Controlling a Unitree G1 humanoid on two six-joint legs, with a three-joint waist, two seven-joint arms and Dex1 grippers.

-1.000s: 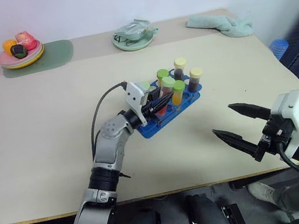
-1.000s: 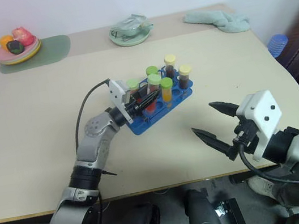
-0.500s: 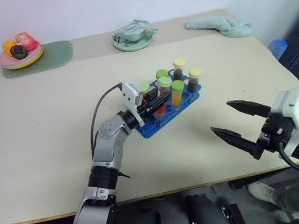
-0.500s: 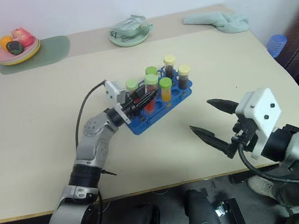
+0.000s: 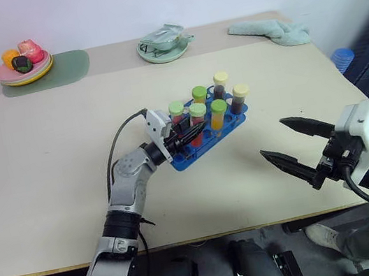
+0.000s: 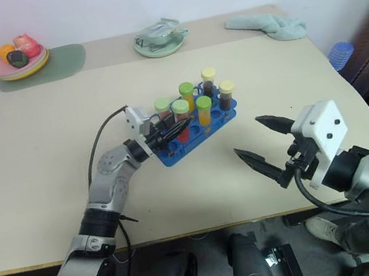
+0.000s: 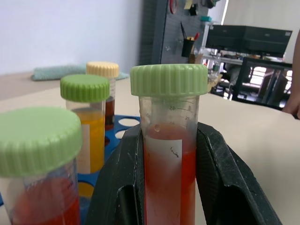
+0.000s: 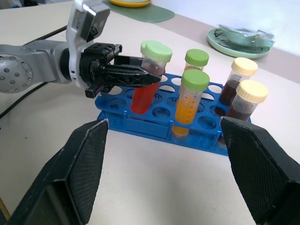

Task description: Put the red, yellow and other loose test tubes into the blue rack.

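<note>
Left gripper (image 5: 194, 132) drew back | beige table (image 5: 44, 147) | white wall (image 5: 148, 2)

We've got loads of bare table (image 5: 48, 168) left and front of the blue rack (image 5: 231, 129), so coming in from there is easy. The rack itself is crowded: capped tubes (image 5: 220, 112) stand close together, and the left gripper (image 8: 140, 75) sits over its near-left end, clamped on a red tube (image 7: 169, 154). The right gripper (image 5: 298, 147) hangs wide apart over open table to the right
</note>
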